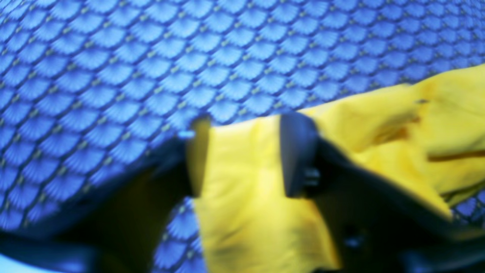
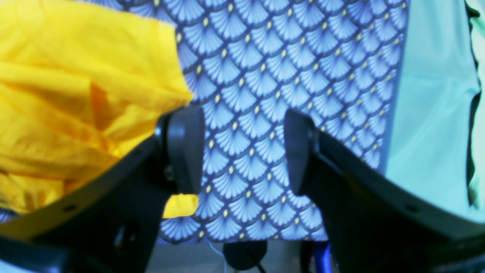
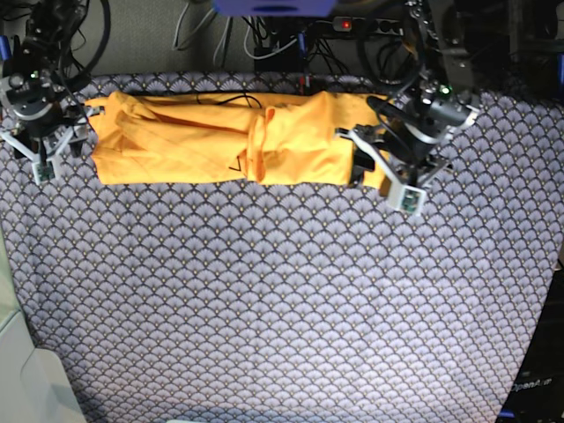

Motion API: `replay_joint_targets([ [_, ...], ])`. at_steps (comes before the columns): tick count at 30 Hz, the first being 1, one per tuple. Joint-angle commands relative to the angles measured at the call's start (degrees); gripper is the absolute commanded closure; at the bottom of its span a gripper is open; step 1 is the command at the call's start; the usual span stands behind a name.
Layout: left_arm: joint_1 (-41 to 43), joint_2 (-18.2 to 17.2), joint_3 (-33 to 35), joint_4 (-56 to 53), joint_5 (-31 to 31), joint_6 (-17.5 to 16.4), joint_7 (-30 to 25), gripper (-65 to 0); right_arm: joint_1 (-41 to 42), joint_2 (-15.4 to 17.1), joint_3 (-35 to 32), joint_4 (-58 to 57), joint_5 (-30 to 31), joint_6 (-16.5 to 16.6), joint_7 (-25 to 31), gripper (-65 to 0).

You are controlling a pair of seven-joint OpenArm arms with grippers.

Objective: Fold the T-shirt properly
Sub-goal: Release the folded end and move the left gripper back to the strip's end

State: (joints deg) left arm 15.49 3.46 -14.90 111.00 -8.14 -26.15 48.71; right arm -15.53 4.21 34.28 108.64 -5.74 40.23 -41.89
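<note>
The orange-yellow T-shirt (image 3: 220, 141) lies as a long, rumpled band across the far part of the table. My left gripper (image 3: 359, 159) is at its right end. In the left wrist view its jaws (image 1: 248, 155) stand partly open over the shirt's edge (image 1: 242, 212), with loose fabric lying between the fingers, not pinched. My right gripper (image 3: 79, 134) sits at the shirt's left end. In the right wrist view it (image 2: 240, 151) is open over bare patterned cloth, and the shirt (image 2: 75, 94) lies well below the fingers, off to one side.
A blue-grey scallop-patterned cloth (image 3: 282, 308) covers the table. Cables and a power strip (image 3: 352, 26) run behind the far edge. A pale green surface (image 2: 428, 113) lies beyond the cloth's edge near the right gripper. A pale object (image 3: 18, 370) sits at the front left.
</note>
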Motion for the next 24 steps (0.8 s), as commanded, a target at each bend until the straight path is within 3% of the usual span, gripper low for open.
replay_joint_targets([
  [1, 0.2, -0.2, -1.5, 0.9, -0.8, -0.2, -1.2, -39.5, 0.4, 0.6, 0.1, 0.9, 0.2, -0.2, 0.5, -34.8],
  [4, 1.3, -0.2, -4.2, 0.9, -0.9, -0.4, -1.2, -46.2, 0.6, 0.4, 0.0, 0.9, 0.6, -0.2, 0.5, -38.1],
  [9, 1.3, -0.2, -6.2, -0.5, -0.8, -3.6, -1.2, -46.2, 1.9, 0.7, 0.4, -2.6, 6.7, -0.2, 0.3, -41.5],
  [17, 0.8, -0.2, -6.2, -6.5, -0.5, -3.8, -1.7, -46.2, 5.5, 0.8, 0.4, -10.5, 8.0, -0.2, -3.9, -42.7],
  [24, 0.7, -0.2, -6.2, -6.8, -0.5, -3.8, -1.7, -46.2, 5.8, 2.9, 0.2, -10.5, 16.2, -0.2, -10.1, -42.7],
])
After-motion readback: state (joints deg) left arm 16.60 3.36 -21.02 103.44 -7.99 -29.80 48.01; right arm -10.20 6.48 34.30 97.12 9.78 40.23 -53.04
